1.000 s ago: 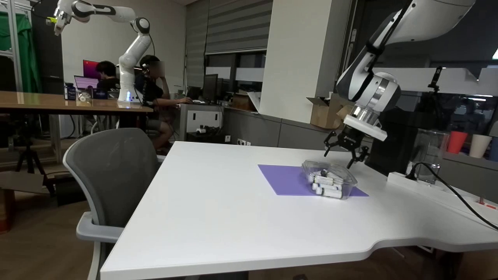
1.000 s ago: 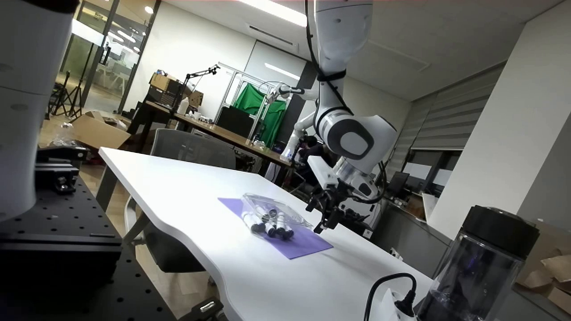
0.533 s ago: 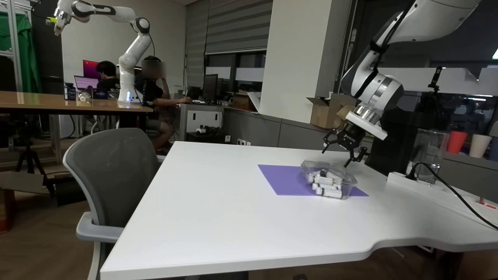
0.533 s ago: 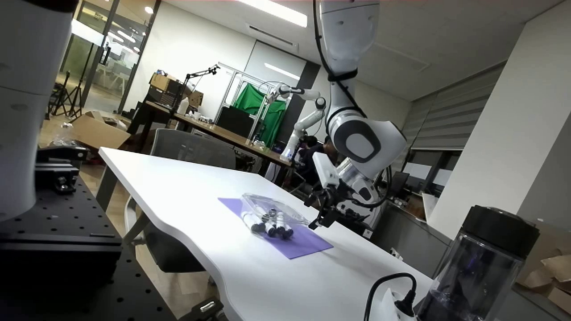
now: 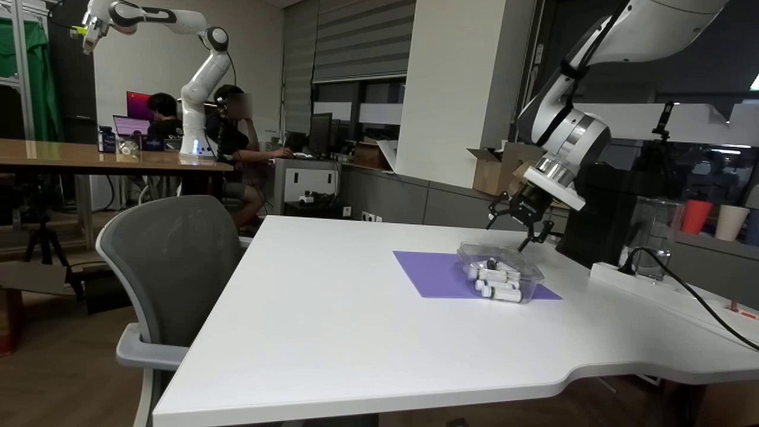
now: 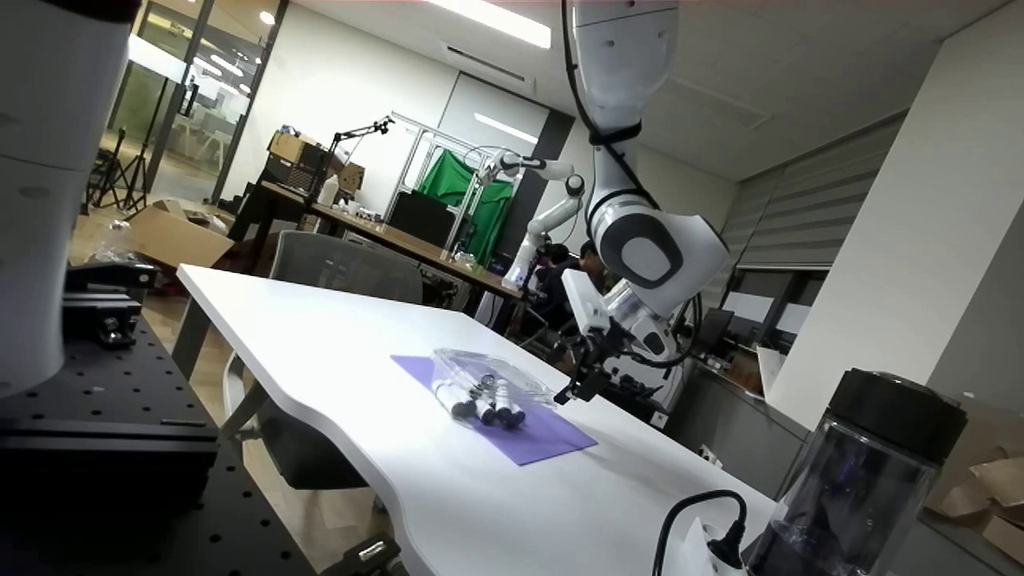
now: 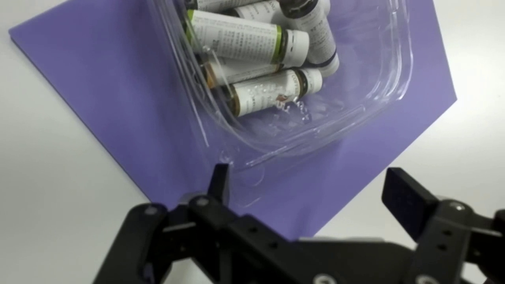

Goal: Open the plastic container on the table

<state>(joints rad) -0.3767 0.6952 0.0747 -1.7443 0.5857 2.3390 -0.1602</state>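
Though wide-jawed and empty, the hand (image 7: 307, 171) near the plastic container (image 7: 315, 136), bottles (image 7: 244, 39) inside, purple mat (image 7: 130, 90) beneath, power strip (image 5: 664, 292) apart.

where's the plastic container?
In the wrist view, the plastic container is at top, beyond the open jaws; in an exterior view, right of centre on the purple mat.

In an exterior view, a mat (image 5: 436, 277) lies on the counter (image 5: 356, 338) and the plastic container (image 5: 514, 261) sits on the mat's right half. The claw (image 5: 505, 237) hangs just behind the container, above the counter. An office chair (image 5: 172, 267) stands left of the counter, a desk (image 5: 59, 153) behind that chair. A power strip (image 5: 670, 298) lies along the counter's right side. Inside the container lie bottles (image 7: 240, 37), in the wrist view crowded toward its left wall, some atop others.
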